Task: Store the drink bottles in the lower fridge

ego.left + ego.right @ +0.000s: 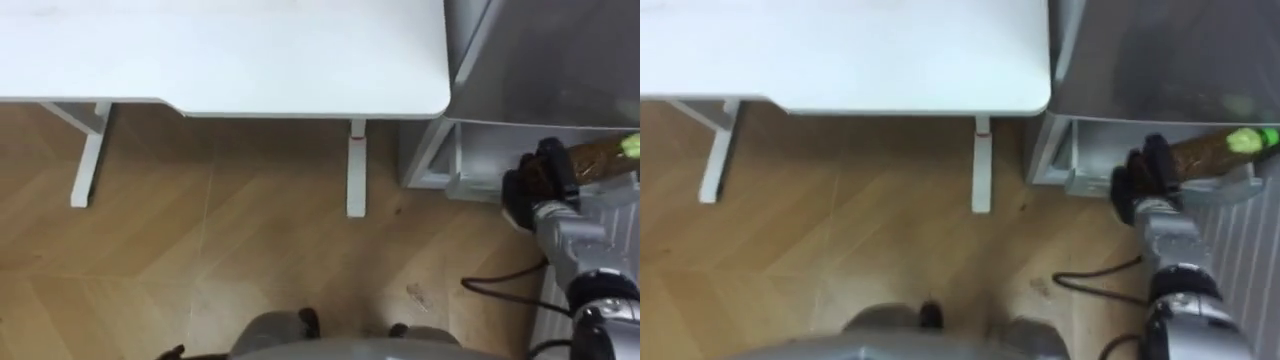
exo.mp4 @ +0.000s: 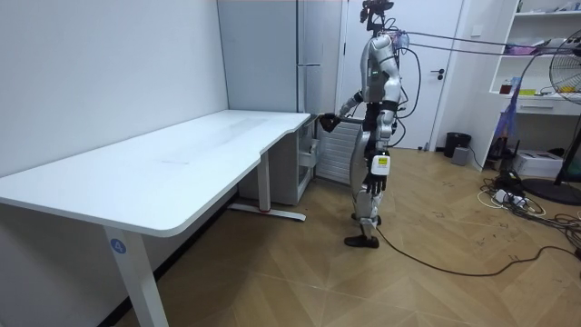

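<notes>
The brown bottle with a green cap lies almost level in the right hand, held over the front edge of the lower fridge compartment, which stands open; the cap points toward the robot's right; the dark fingers are curled round the bottle's base end, clamping it. Above the compartment the grey fridge rises as a flat metal face. Just beside the fridge on the robot's left stands the white counter; its nearest leg comes down on the wooden floor close to the compartment's corner. The right forearm reaches forward from the lower right, wrist bent slightly inward toward the fridge. In the room view the robot stands upright at the counter's far end, facing the fridge, its arm held out at waist height; a fan and a shelf stand well apart behind it.
</notes>
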`<state>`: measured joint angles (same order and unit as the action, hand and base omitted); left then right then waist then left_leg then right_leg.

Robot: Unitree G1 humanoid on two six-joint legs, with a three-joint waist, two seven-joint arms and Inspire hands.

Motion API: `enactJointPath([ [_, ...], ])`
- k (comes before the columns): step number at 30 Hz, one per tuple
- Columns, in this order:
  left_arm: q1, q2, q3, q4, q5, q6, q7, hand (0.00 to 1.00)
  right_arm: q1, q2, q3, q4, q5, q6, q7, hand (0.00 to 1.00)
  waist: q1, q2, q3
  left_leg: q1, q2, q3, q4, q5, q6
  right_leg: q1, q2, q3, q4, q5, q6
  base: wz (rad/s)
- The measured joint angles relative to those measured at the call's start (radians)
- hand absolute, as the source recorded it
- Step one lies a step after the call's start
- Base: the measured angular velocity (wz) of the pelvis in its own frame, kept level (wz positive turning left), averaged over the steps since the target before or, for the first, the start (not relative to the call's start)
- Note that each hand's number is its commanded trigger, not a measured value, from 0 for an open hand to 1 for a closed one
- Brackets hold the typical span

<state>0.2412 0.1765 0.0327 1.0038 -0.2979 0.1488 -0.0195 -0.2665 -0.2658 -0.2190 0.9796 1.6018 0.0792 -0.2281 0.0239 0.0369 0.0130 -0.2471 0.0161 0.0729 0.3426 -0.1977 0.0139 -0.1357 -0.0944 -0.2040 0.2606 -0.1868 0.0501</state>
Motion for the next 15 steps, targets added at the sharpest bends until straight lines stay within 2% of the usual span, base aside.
enactJointPath([
  [4, -0.012, 0.004, -0.002, 0.004, -0.025, 0.004, -0.006, 0.0, -0.026, 0.0, 0.0, 0.038, 0.0, 0.008, 0.0, 1.0, 0.009, -0.003, 0.0019, -0.032, -0.003, 0.004, 0.003, 0.005, 0.005, -0.041, -0.008, -0.002, 0.02, 0.0, 0.0, 0.0],
  [7, -0.033, 0.007, -0.029, 0.006, -0.025, 0.007, -0.005, 0.0, -0.08, -0.001, -0.001, 0.096, 0.006, 0.01, 0.006, 1.0, 0.011, -0.008, 0.0069, -0.077, -0.007, 0.007, 0.004, 0.017, 0.009, -0.094, -0.012, 0.004, 0.036, 0.003, -0.001, -0.01],
  [9, -0.043, 0.014, -0.05, 0.006, -0.025, 0.005, -0.006, 0.0, -0.121, -0.002, -0.001, 0.169, 0.012, 0.015, 0.023, 1.0, 0.016, -0.005, 0.0101, -0.094, -0.005, 0.007, 0.003, 0.02, 0.009, -0.111, -0.011, 0.001, 0.036, 0.006, -0.003, 0.02],
  [13, -0.057, 0.015, -0.071, 0.006, -0.025, 0.007, -0.003, 0.0, -0.147, -0.004, -0.001, 0.2, 0.016, 0.034, 0.046, 1.0, 0.019, 0.004, 0.0129, -0.126, -0.005, 0.005, 0.003, 0.024, 0.008, -0.148, -0.012, -0.001, 0.048, 0.007, -0.004, 0.0],
  [15, -0.079, 0.016, -0.078, 0.007, -0.023, 0.009, 0.001, 0.0, -0.151, -0.016, -0.001, 0.205, 0.011, 0.035, 0.067, 1.0, 0.04, 0.006, 0.0137, -0.157, -0.007, 0.005, 0.003, 0.032, 0.008, -0.186, -0.015, -0.001, 0.062, 0.007, -0.004, 0.0],
])
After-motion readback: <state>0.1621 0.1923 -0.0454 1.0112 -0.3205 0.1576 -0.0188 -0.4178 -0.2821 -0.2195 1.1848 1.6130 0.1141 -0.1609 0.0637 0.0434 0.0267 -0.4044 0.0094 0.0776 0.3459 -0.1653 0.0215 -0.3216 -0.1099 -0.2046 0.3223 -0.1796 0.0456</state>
